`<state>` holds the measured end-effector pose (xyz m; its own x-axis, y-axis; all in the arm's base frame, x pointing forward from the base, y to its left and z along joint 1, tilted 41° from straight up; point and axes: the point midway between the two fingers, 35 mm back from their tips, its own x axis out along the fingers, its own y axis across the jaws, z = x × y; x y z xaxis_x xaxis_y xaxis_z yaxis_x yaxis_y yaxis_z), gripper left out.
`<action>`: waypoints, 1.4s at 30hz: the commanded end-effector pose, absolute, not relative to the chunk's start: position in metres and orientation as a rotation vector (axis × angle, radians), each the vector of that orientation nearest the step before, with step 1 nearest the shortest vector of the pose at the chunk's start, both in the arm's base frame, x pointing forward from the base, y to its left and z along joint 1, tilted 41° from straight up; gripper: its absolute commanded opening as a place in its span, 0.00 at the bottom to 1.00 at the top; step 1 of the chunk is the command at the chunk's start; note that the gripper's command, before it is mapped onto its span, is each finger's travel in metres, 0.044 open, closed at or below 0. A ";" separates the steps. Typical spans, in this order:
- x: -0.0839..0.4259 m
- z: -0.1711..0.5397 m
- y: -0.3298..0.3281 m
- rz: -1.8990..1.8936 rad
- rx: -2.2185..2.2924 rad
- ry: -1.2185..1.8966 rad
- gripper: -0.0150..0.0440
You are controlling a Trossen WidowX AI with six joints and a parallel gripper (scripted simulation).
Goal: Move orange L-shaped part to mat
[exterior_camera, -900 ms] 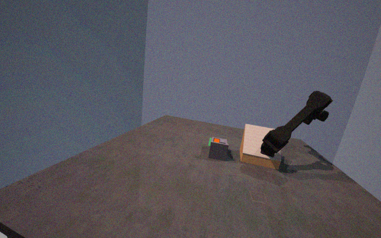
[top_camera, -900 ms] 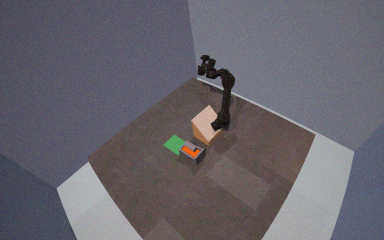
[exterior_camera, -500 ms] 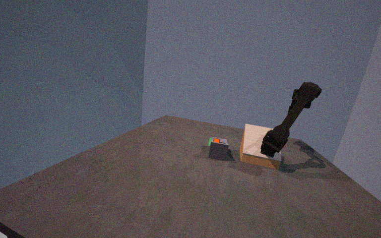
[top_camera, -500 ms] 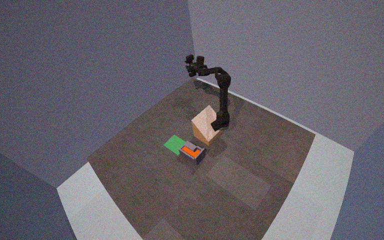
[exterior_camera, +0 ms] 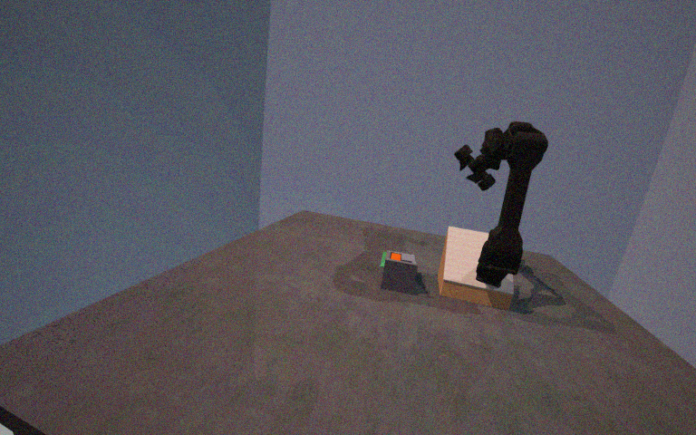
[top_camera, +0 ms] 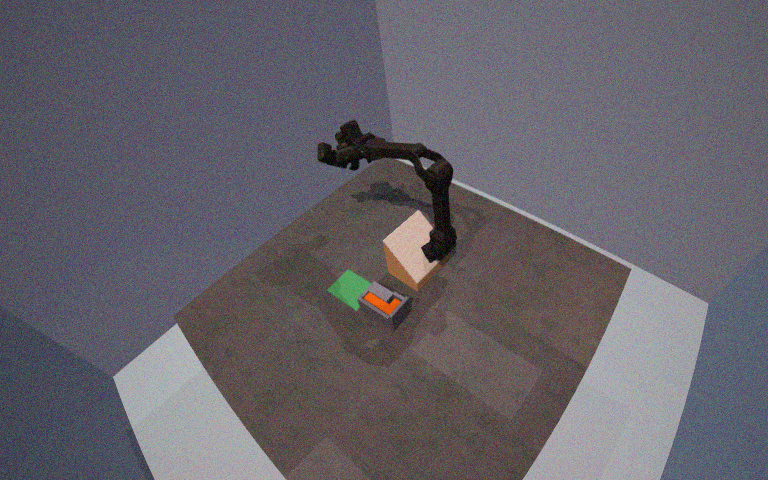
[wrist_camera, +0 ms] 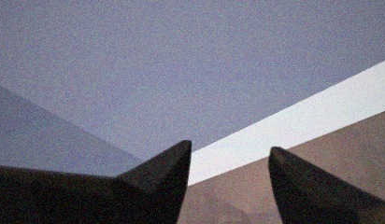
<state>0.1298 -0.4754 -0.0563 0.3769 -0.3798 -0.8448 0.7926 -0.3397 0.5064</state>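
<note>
Hanging high above the far side of the bench point(top_camera: 495, 356), the pincer point(top_camera: 330, 153) grips nothing; in the wrist view its two dark fingertips stand partly apart with only wall and the bench edge showing between them. It reads as half open, well short of its full spread. The arm point(top_camera: 439, 202) rises from its base beside a tan wedge-shaped block point(top_camera: 412, 249) and bends over at the top, so the pincer points out and away from the work, not down at it.

From the pincer, the grey tray point(top_camera: 385, 303) lies well apart: lower down, back past the block, toward the near side of the bench in the top view. To reach it the arm would have to fold back over the block and drop a long way, by this judgement.

The orange L-shaped part point(top_camera: 381, 303) sits in the tray's pocket, level with the grey rim so far as the top view shows, with neither end raised. Its long bar runs along the tray's length, and the short foot of the L turns off at the end farther from the green mat point(top_camera: 349, 289). The mat lies flat on the bench, touching or just beside the tray on the side away from the block. The pressing step looks not yet begun.
</note>
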 end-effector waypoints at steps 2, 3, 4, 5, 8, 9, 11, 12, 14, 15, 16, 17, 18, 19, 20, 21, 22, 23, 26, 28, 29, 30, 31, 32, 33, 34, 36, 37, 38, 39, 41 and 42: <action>0.199 -0.034 -0.416 -1.015 1.336 0.677 0.56; 0.212 -0.030 -0.401 -0.957 1.305 0.733 0.56; 0.225 -0.025 -0.386 -0.898 1.274 0.787 0.56; 0.237 -0.021 -0.371 -0.838 1.242 0.839 0.56; 0.267 -0.006 -0.320 -0.650 1.138 0.986 0.56; 0.275 0.000 -0.302 -0.585 1.102 1.031 0.56; 0.289 0.010 -0.266 -0.452 1.027 1.115 0.56; 0.294 0.016 -0.248 -0.383 0.989 1.155 0.56; 0.302 0.028 -0.209 -0.242 0.910 1.228 0.56; 0.304 0.034 -0.190 -0.169 0.869 1.262 0.56; 0.305 0.041 -0.170 -0.095 0.828 1.294 0.56; 0.305 0.047 -0.151 -0.021 0.787 1.324 0.56; 0.304 0.054 -0.132 0.053 0.746 1.351 0.56; 0.302 0.061 -0.113 0.128 0.704 1.377 0.56; 0.299 0.068 -0.094 0.204 0.663 1.400 0.56; 0.295 0.075 -0.076 0.282 0.621 1.421 0.56; 0.290 0.082 -0.058 0.360 0.579 1.441 0.56; 0.283 0.090 -0.040 0.439 0.537 1.458 0.56; 0.259 0.112 0.009 0.672 0.418 1.497 0.56; 0.252 0.118 0.020 0.731 0.388 1.504 0.56; 0.252 0.118 0.020 0.731 0.388 1.504 0.56; 0.252 0.118 0.020 0.731 0.388 1.504 0.56; 0.252 0.118 0.020 0.731 0.388 1.504 0.56; 0.252 0.118 0.020 0.731 0.388 1.504 0.56; 0.252 0.118 0.020 0.731 0.388 1.504 0.56; 0.252 0.116 0.022 0.731 0.388 1.504 0.56; 0.253 0.108 0.028 0.730 0.387 1.503 0.56; 0.253 0.101 0.034 0.729 0.387 1.503 0.56; 0.252 0.093 0.040 0.729 0.387 1.503 0.56; 0.251 0.086 0.047 0.730 0.387 1.502 0.56; 0.248 0.069 0.063 0.732 0.389 1.501 0.56; 0.246 0.064 0.067 0.733 0.390 1.501 0.56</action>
